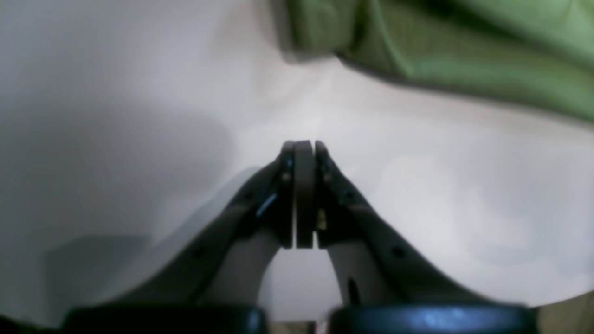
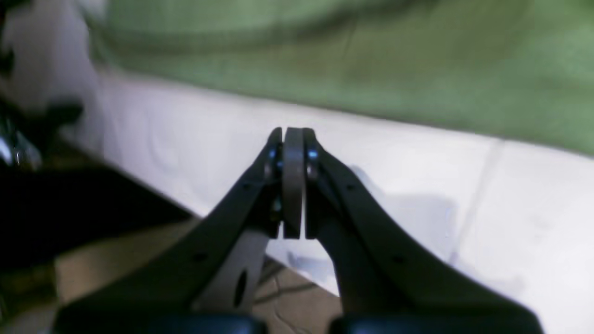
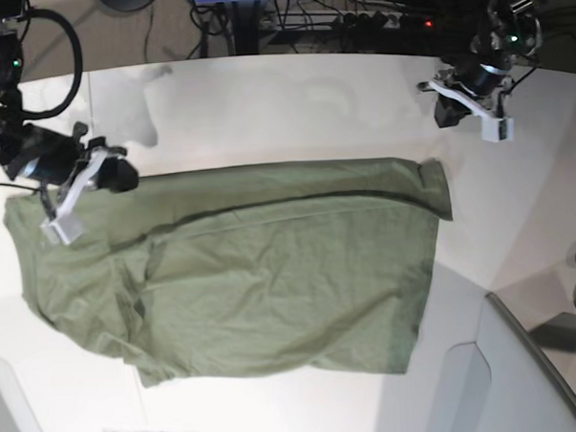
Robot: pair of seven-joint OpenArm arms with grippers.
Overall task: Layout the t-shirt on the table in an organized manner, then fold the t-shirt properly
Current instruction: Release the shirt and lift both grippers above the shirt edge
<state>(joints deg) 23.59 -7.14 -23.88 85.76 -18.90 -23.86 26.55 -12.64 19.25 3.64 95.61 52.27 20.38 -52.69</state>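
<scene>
In the base view, the right gripper (image 3: 114, 174) is at the left side, above the upper left corner of the t-shirt (image 3: 262, 274). Its jaws are pressed together and they hold nothing; in the right wrist view the right gripper (image 2: 293, 134) is over the bare white table (image 2: 417, 157), near the green cloth edge (image 2: 325, 69). The t-shirt lies spread in the middle of the table (image 3: 264, 112), with wrinkles and a bunched sleeve at the lower left. At the right side, the left gripper (image 3: 446, 113) is above the table, just beyond the upper right corner of the shirt. In the left wrist view the left gripper (image 1: 304, 146) is clenched and empty, apart from the cloth (image 1: 464, 55).
</scene>
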